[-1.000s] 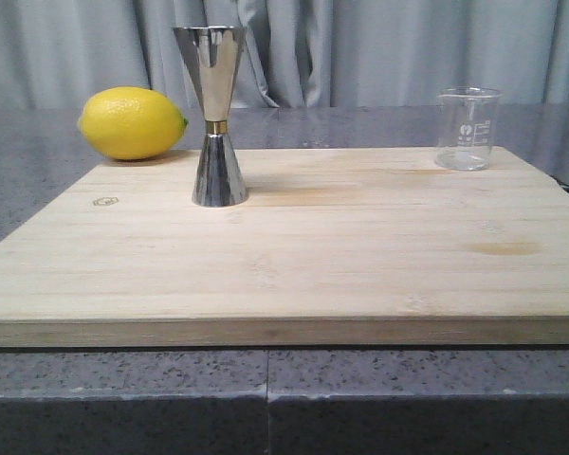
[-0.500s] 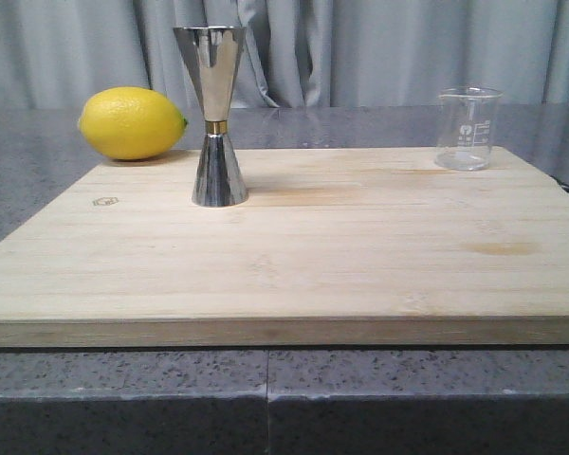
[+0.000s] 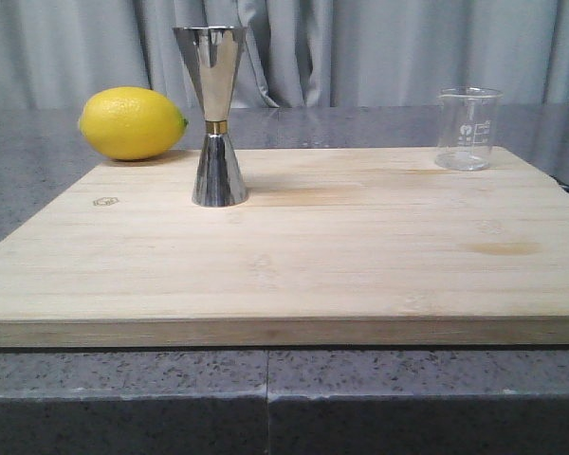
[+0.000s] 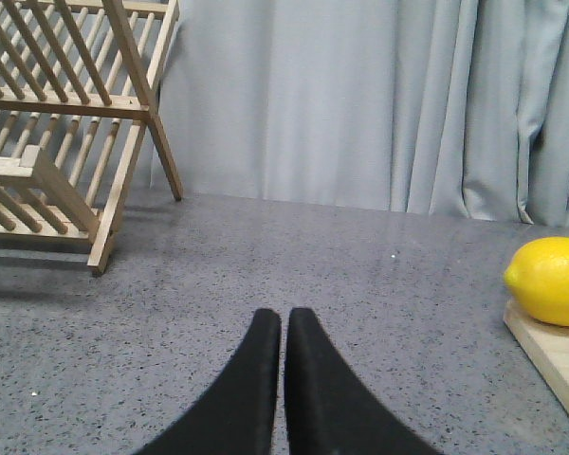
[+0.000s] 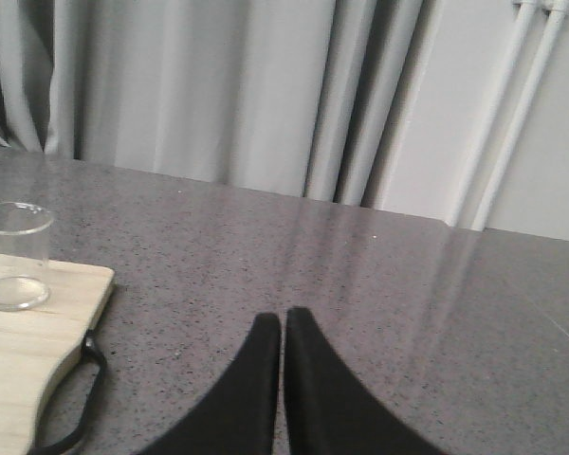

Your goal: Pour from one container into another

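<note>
A wooden board (image 3: 294,246) lies on the grey speckled counter (image 3: 38,161). The steel jigger (image 3: 214,114) stands upright on the board's far left part, and the clear glass beaker (image 3: 468,128) stands upright at the board's far right corner, well apart from the jigger. A lemon (image 3: 131,122) rests on the board's far left corner. The left end effector (image 4: 283,327) hangs over bare counter left of the board, its fingers pressed together and holding nothing, with a wooden rack (image 4: 66,123) farther left. The right end effector (image 5: 283,327) hangs over the counter right of the board, fingers likewise together and holding nothing.
</note>
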You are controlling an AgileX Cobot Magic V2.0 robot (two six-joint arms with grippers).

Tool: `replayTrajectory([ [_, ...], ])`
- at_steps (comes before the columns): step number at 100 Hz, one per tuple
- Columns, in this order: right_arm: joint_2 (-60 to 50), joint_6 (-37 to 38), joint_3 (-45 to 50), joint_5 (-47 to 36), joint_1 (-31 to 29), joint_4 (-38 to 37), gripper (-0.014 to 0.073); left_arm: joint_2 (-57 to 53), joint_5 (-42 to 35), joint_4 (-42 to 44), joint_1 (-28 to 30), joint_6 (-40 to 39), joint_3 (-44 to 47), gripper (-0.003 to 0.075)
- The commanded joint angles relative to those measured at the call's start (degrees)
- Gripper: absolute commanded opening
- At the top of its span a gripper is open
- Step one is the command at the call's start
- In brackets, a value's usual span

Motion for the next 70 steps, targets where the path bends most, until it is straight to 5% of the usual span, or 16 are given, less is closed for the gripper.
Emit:
replayTrajectory([
  [1,-1.89,-5.93,0.06,-4.67,-0.38,6.09,-0.0046,-1.22,-4.19,-0.57,-0.48,0.07,1.65,-0.0019],
  [40,-5.0,-11.38,9.12,-8.9,-0.38,18.35,-0.0046,-1.22,-4.19,-0.57,-0.48,0.07,1.65,-0.0019],
  [70,-5.0,-11.79,12.89,-11.52,-0.38,20.31,-0.0046,-1.22,-4.19,-0.57,-0.48,0.07,1.65,-0.0019],
])
